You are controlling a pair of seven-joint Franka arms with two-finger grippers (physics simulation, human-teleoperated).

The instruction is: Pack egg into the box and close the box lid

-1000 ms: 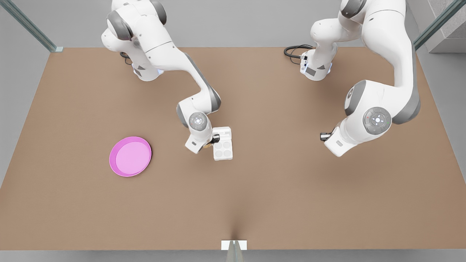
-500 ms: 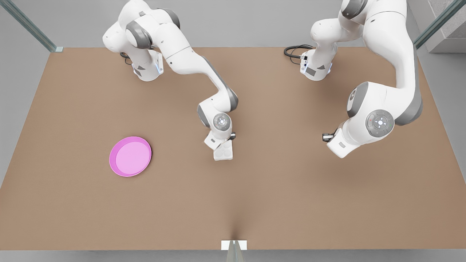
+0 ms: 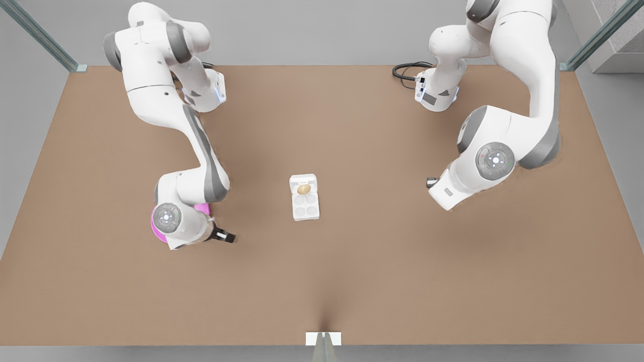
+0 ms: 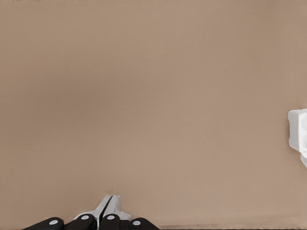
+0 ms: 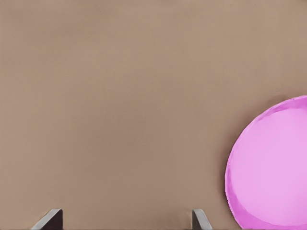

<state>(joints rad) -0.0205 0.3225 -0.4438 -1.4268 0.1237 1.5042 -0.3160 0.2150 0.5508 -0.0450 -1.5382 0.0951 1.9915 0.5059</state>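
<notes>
Front view: one egg [image 3: 303, 189] on one open box [image 3: 306, 216]; left gripper [image 3: 430, 182] fingers closed, right gripper [image 3: 229, 237] fingers apart.

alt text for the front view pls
A tan egg lies on the open lid of a white box, beside its four empty cups. The right gripper hovers by a pink plate; the left gripper waits opposite.

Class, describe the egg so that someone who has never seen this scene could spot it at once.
Start at the brown tabletop and find the small white rectangular carton near its middle, between the two arms. The small tan-beige oval egg lies at the carton's far end, just beyond the four round cups. It is the one tan, rounded thing against the all-white carton.
</notes>
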